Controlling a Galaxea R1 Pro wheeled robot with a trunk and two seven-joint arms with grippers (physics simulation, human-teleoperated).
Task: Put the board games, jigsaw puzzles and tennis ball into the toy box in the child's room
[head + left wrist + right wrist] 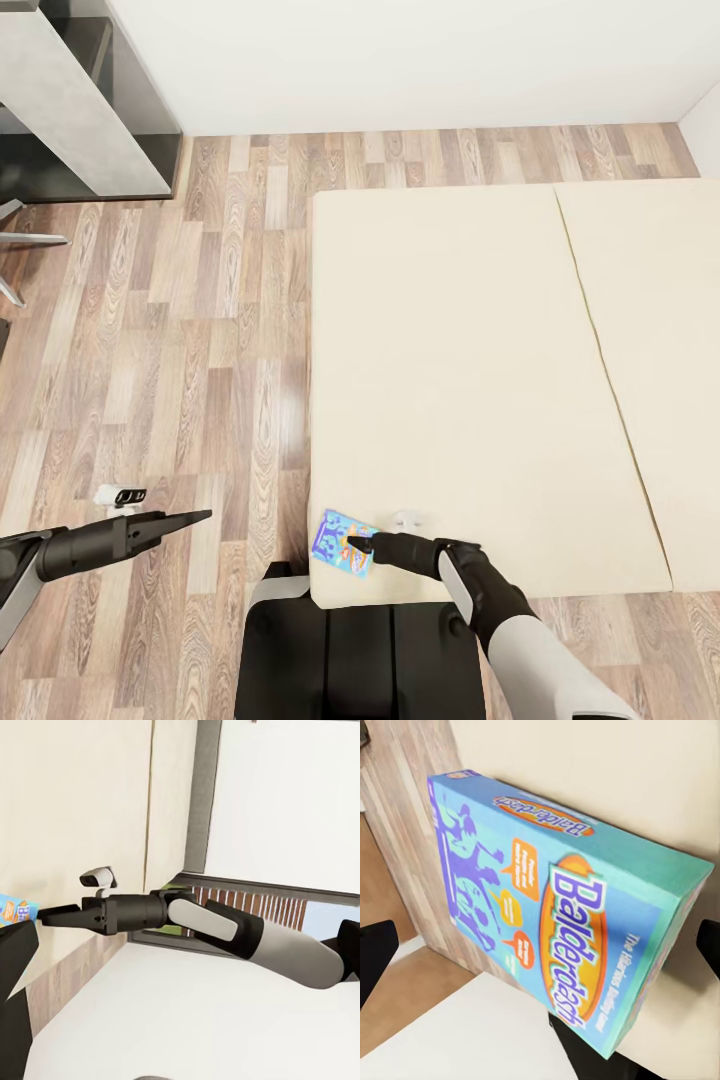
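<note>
board game (342, 542), blue with orange marks: lying flat at the near corner of the bed (450, 340), its corner overhanging the edge. right gripper (355, 546) is reaching over it, fingers spread wide on either side, gripping nothing. left gripper (196, 517) is hovering over the wood floor (180, 350), well apart; its opening cannot be told.

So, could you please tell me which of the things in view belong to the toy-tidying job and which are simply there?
Belonging to the job:
- blue Balderdash board game, at the bed's near corner
- bed it lies on
- right gripper, open at the game

Simply there:
- wood-plank floor
- white wall
- shelf unit, far left
- left gripper, over the floor
</note>
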